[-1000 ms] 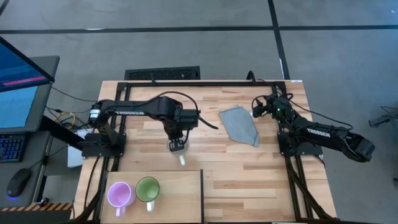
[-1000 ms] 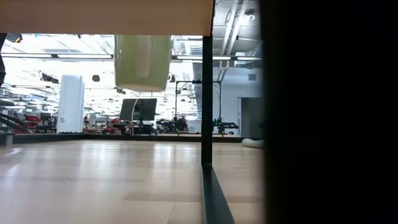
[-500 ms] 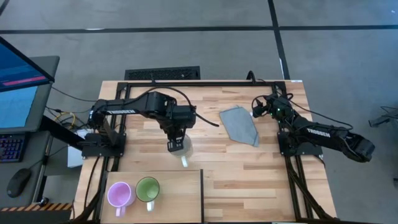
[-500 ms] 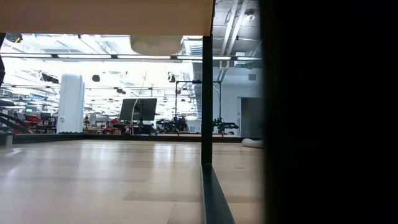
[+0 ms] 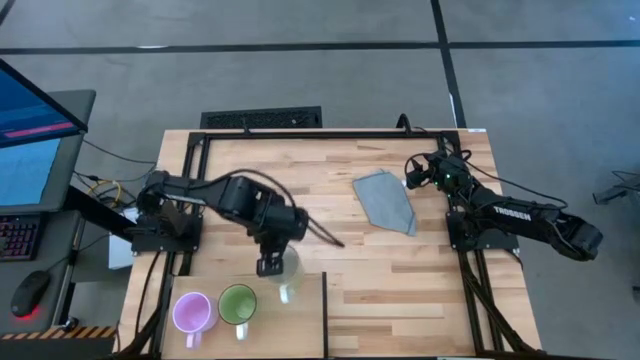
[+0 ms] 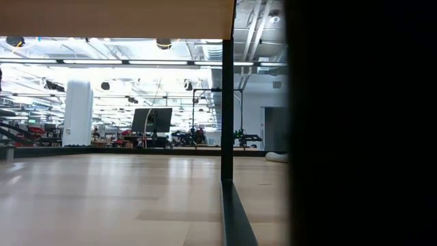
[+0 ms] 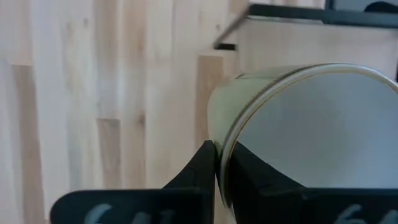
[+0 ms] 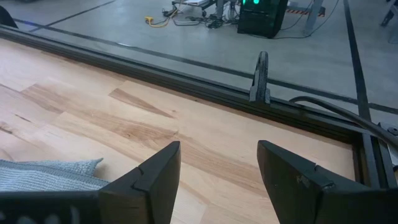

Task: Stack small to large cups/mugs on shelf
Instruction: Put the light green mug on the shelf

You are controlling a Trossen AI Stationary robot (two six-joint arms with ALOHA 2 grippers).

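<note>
The shelf [image 5: 300, 315], a pale smooth board with a dark edge, sits at the near edge of the striped plank table [image 5: 400, 280] and serves as the landmark here. On its left part stand the purple mug [image 5: 191, 312] and, just beside it, the green mug [image 5: 237, 303], both upright with their mouths open to the overhead camera and their handles toward the near edge. At the shelf's far edge, a little right of the green mug, the left gripper [image 5: 268, 266] hangs over the board's rim with its fingers pinched tight on the wall of the white mug [image 5: 287, 268]; in the left wrist view one dark finger [image 7: 198, 171] lies against the outside of the cream rim and the other sits inside the mug [image 7: 311, 124], so the rim is clamped between them. The mug does not touch the table; whether it touches the shelf cannot be told. Farther from the shelf, toward the table's back right, a grey folded cloth [image 5: 386, 201] lies flat on the planks. Beyond it, near the table's far right corner, the right gripper [image 5: 412, 175] waits with its fingers [image 8: 155, 171] spread wide and nothing between them, the cloth's edge [image 8: 43, 174] showing just ahead of it.
</note>
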